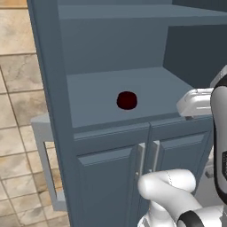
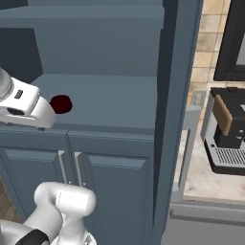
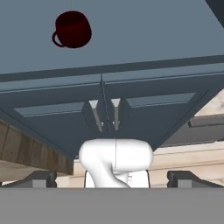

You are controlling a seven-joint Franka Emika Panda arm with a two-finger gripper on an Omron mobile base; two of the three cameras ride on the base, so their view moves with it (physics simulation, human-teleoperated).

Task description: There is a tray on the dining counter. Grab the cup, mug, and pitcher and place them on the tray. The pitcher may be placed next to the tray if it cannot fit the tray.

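In the left base view the mug [image 1: 127,100] is seen standing alone on the blue-grey cabinet shelf [image 1: 97,106], above two closed doors; the arm's white hand sits at the shelf's right edge.

In the right base view the hand is seen just left of the mug, not touching it.

In the hand view the gripper [image 3: 112,178] is shown spread wide and empty, fingertips [image 3: 41,178] well apart. The reach for the mug is judged under way; lowering around its body is called for next.

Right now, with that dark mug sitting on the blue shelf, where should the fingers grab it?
Probably from above, across the round body of the mug. It stands upright and alone on the shelf, with its small loop handle sticking out one side in the hand view.
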